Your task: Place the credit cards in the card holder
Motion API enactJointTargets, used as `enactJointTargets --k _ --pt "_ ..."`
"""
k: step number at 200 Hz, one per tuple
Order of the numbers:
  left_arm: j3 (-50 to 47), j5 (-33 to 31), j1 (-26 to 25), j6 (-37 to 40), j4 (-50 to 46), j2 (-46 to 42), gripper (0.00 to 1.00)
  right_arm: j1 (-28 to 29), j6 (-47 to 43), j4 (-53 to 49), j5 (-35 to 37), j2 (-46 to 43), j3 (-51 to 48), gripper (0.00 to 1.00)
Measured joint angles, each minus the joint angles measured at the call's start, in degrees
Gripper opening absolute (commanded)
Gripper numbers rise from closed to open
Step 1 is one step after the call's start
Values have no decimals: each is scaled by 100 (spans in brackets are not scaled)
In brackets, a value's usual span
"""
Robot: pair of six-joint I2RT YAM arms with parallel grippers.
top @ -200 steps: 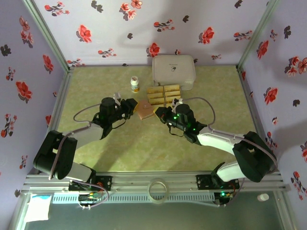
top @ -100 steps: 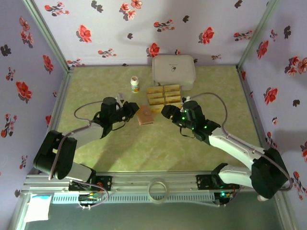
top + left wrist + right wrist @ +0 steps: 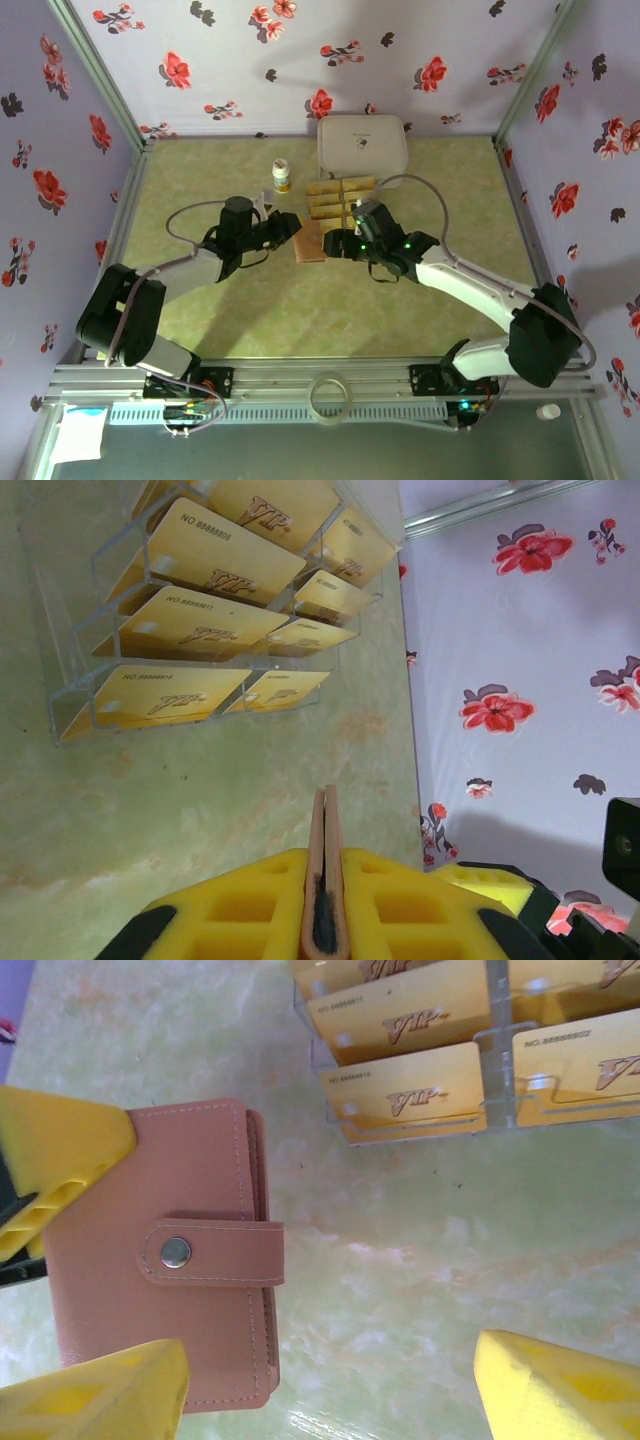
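Observation:
The card holder point(image 3: 309, 241) is a closed pinkish-tan wallet with a snap strap point(image 3: 160, 1250), in the middle of the table. My left gripper point(image 3: 286, 229) is shut on its left edge, and in the left wrist view the wallet's folded edge point(image 3: 325, 880) sits pinched between the yellow fingers. My right gripper point(image 3: 340, 243) is just right of the wallet, open point(image 3: 325, 1375). One finger point(image 3: 100, 1395) overlaps the wallet's near corner and the other stands far off over bare table. The gold credit cards point(image 3: 340, 196) lie in a clear tiered rack point(image 3: 200, 630) behind the wallet point(image 3: 420, 1090).
A large white rounded box point(image 3: 362, 150) stands behind the card rack. A small white bottle point(image 3: 282, 176) stands left of the rack. Floral walls close the table on three sides. Green table surface stretches in front of both arms.
My right gripper has opened; it drew back to the right, then came back in beside the wallet. My left gripper has kept its hold and shifted the wallet slightly right.

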Motion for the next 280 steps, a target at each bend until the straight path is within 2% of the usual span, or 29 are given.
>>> enactJointTargets --k 96,146,171,203,223,241,280 --pt "13 -2 -111 22 -149 2 13 339 -85 28 109 931 673 73" --pt "44 -55 -155 44 -188 2 12 428 -177 0 645 1115 723 56" --pt "52 -50 -170 44 -188 17 12 280 -59 -254 1189 826 461 53" --pt "81 -50 -170 55 -190 17 12 -302 249 -651 1408 -210 -540 59" --pt "81 -50 -170 111 -192 17 12 -402 424 -695 1193 -994 -846 63" --pt "81 -52 -170 153 -243 17 12 -468 514 -573 883 -1362 -852 66" --pt "81 -57 -170 227 -339 17 12 -492 577 -295 61 -1121 -774 70"
